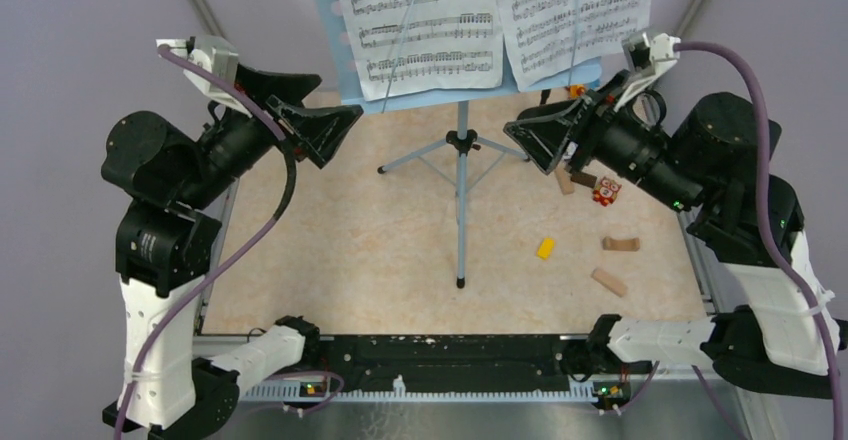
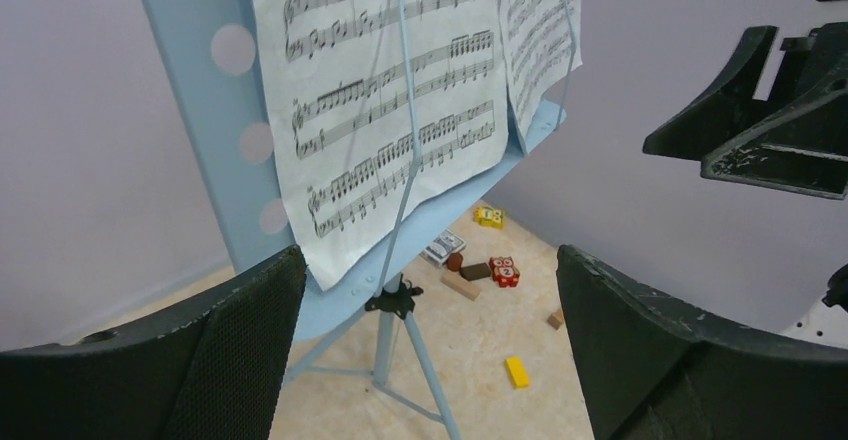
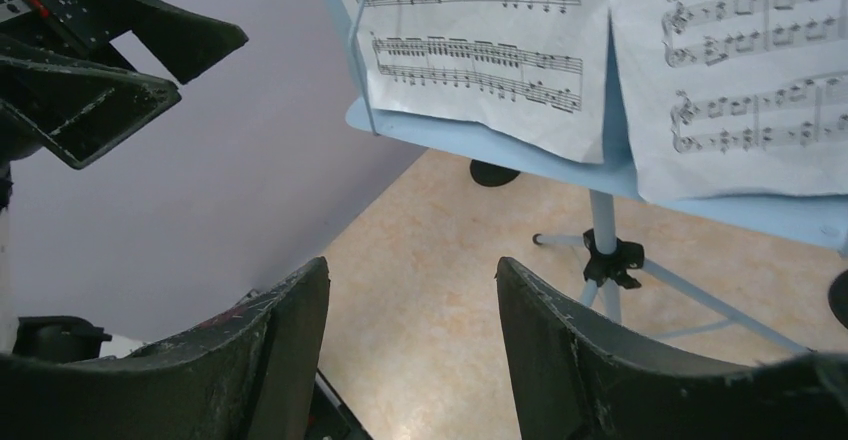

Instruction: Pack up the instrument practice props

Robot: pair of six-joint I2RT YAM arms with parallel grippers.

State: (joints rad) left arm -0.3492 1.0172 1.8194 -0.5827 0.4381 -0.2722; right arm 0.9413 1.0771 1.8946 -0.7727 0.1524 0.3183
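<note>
**Packing not begun: stand upright, sheets on it, both arms empty**

Top view: the light blue music desk (image 1: 332, 30) stands at 12 o'clock on the beige surface (image 1: 330, 260). It is upright on its light blue tripod legs (image 1: 461, 210), and two white music sheets (image 1: 425, 20) rest on its ledge. The left gripper (image 1: 330, 110) hangs at 10 o'clock with fingers spread wide, holding nothing. The right gripper (image 1: 530, 145) hangs at 2 o'clock with fingers partly apart, also empty. Neither touches the stand. A yellow block (image 1: 546, 248), wooden blocks (image 1: 620, 244) and a red toy (image 1: 605, 192) lie at 3 to 4 o'clock.

Left wrist view: the wide fingers frame the stand's stem but stay apart from it. A small card box (image 2: 443, 247) lies beyond, among the toys.

Right wrist view: the fingers show a moderate gap with nothing in it. A black round base (image 3: 494, 172), likely a mic holder, sits behind the desk at 12 o'clock. No microphone shows in any view.

By my reading everything is left to do: sheets, stand, holders and microphones. No container to pack into is visible.
</note>
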